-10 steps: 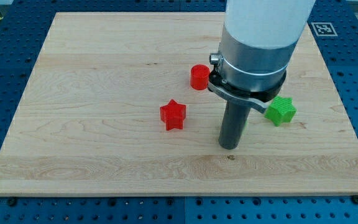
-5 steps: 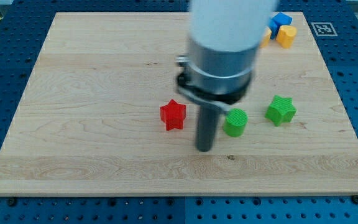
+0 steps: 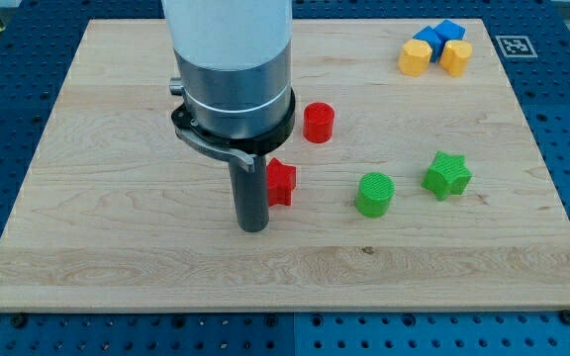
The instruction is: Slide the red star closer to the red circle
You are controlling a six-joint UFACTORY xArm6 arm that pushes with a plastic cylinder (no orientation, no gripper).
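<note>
On the light wooden board (image 3: 117,119), my tip (image 3: 253,227) rests on the surface at the lower end of the straight dark rod, just to the view's left of and slightly below the small red star-shaped block (image 3: 282,182). The rod hides the star's left edge, so contact between tip and star cannot be confirmed. No pincer is fitted to this arm; the rod is the only tool, so no open or closed state applies.

The red cylindrical circle block (image 3: 318,123) stands apart from the star, toward the view's top and slightly to the right.

A green cylindrical block (image 3: 374,194) sits to the view's right of the star, with a green star-shaped block (image 3: 447,175) further right and slightly higher.

At the view's top right corner of the board, a cluster of blue blocks (image 3: 437,35) and two orange blocks (image 3: 415,58) (image 3: 454,57) sits close together; their exact shapes cannot be made out.
</note>
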